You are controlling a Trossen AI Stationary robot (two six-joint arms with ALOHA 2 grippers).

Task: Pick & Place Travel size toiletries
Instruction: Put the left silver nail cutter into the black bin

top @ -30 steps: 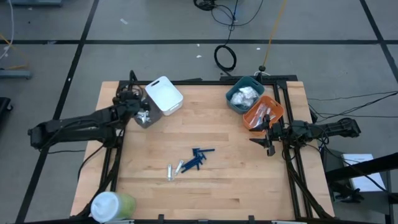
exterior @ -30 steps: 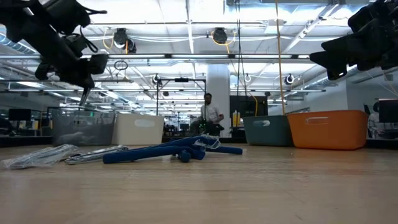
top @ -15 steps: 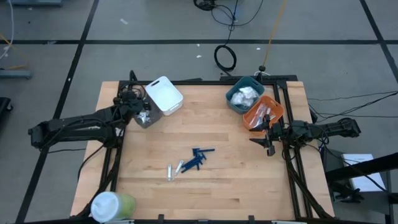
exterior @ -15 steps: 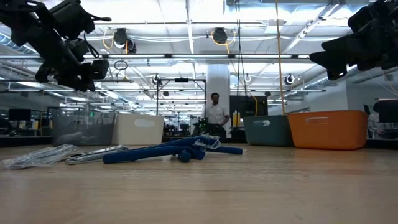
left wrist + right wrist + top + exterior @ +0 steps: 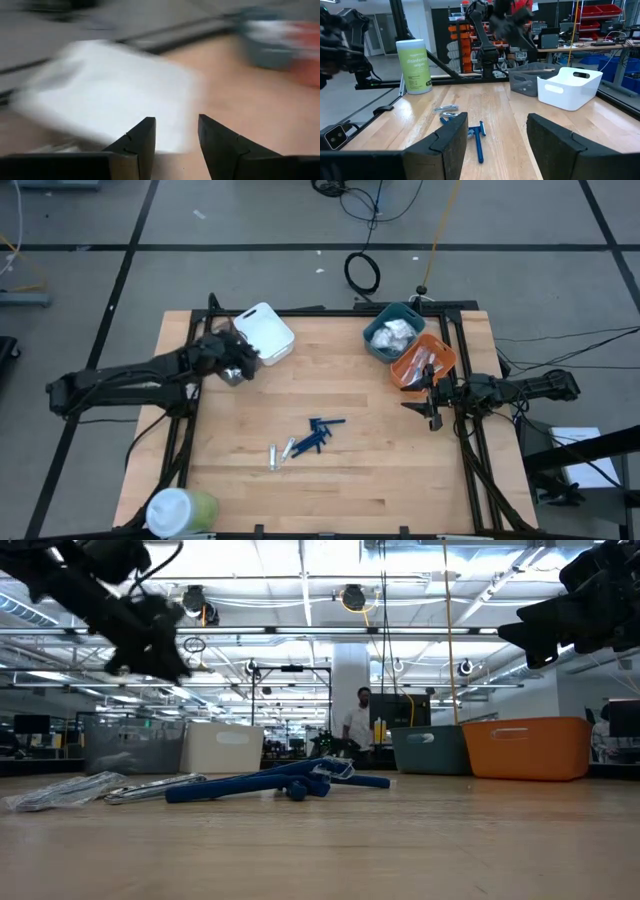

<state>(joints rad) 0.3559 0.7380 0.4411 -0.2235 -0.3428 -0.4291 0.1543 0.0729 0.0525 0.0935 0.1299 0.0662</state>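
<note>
The toiletries left on the table lie near its middle: dark blue sticks (image 5: pixel 318 434) (image 5: pixel 280 783) (image 5: pixel 477 137) and small silver tubes (image 5: pixel 279 453) (image 5: pixel 70 790) (image 5: pixel 445 108), all flat on the wood. My left gripper (image 5: pixel 240 364) (image 5: pixel 176 134) is open and empty, raised by the white bin (image 5: pixel 265 332) (image 5: pixel 115 95) and the clear bin (image 5: pixel 230 372). My right gripper (image 5: pixel 432 406) (image 5: pixel 495 134) waits open and empty at the table's right edge, beside the orange bin (image 5: pixel 425 360).
A teal bin (image 5: pixel 393 330) holding white packets stands at the far right, next to the orange bin. A green tub of wipes with a white lid (image 5: pixel 180 510) (image 5: pixel 413 60) is at the near left corner. Bare wood surrounds the toiletries. A person (image 5: pixel 360 725) stands in the room beyond.
My left gripper has swung from over the clear bin toward the table's right, turning as it went; its wrist view is blurred by the motion. The right arm and the toiletries on the table have stayed put.
</note>
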